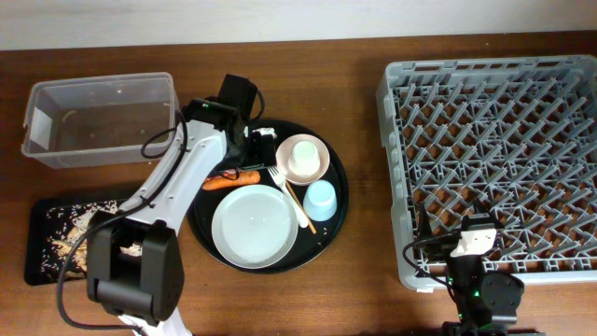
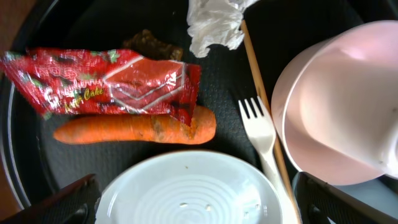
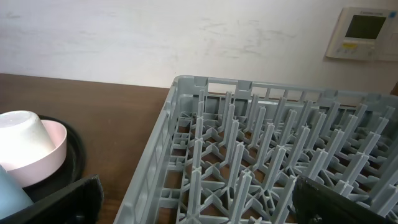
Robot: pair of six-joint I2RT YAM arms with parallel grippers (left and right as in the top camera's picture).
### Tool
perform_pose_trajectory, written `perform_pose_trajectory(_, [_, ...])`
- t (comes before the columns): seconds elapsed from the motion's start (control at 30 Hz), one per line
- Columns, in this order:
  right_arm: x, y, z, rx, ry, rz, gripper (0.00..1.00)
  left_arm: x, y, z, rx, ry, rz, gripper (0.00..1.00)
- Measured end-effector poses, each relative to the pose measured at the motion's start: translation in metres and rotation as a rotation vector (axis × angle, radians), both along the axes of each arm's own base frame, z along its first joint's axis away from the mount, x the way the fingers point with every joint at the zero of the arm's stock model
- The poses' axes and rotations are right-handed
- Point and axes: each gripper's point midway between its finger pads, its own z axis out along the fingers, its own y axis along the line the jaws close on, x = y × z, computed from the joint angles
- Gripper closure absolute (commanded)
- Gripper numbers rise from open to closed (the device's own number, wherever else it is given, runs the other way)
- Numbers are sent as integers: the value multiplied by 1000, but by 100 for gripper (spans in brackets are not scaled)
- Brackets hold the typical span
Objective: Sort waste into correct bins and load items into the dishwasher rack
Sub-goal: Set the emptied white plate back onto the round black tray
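My left gripper (image 1: pixel 257 149) is open and empty, over the far left part of the round black tray (image 1: pixel 332 233). In the left wrist view its fingers (image 2: pixel 199 210) straddle the white plate (image 2: pixel 193 193). Beyond lie the orange carrot (image 2: pixel 134 127), red wrapper (image 2: pixel 106 81), a brown bone (image 2: pixel 152 45) and white tissue (image 2: pixel 214 25). The white fork (image 2: pixel 261 134) and chopsticks (image 2: pixel 255 68) lie beside the pink bowl (image 2: pixel 339 106). The cream cup (image 1: pixel 300 154) sits in the bowl; the blue cup (image 1: pixel 320 200) stands nearby. My right gripper (image 3: pixel 199 205) is open and empty at the near left corner of the dishwasher rack (image 1: pixel 494 159).
The clear tub (image 1: pixel 103 82) stands at the far left and looks empty. The shallow black tray (image 1: pixel 37 210) at the near left holds rice and scraps. My left arm (image 1: pixel 173 187) stretches past their right side. A wall panel (image 3: pixel 364 31) hangs behind the rack.
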Motion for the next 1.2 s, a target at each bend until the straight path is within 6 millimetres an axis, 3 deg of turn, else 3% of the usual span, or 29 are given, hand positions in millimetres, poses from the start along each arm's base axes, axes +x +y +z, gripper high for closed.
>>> perform_pose_trajectory(0.3, [0, 0, 0, 1, 0, 0, 1, -4, 25, -3, -58, 70, 478, 1])
perform_pose_trajectory(0.47, [0, 0, 0, 1, 0, 0, 1, -12, 29, -16, -70, 106, 660, 3])
perform_pose_trajectory(0.67, [0, 0, 0, 0, 0, 0, 1, -6, 29, -25, -82, 89, 730, 22])
perform_pose_trajectory(0.83, [0, 0, 0, 1, 0, 0, 1, -1, 32, -32, -71, 80, 761, 25])
perform_pose_trajectory(0.97, [0, 0, 0, 0, 0, 0, 1, -2, 33, -50, -48, 112, 780, 27])
perform_pose_trajectory(1.2, [0, 0, 0, 0, 0, 0, 1, 0, 42, -65, -36, 134, 824, 43])
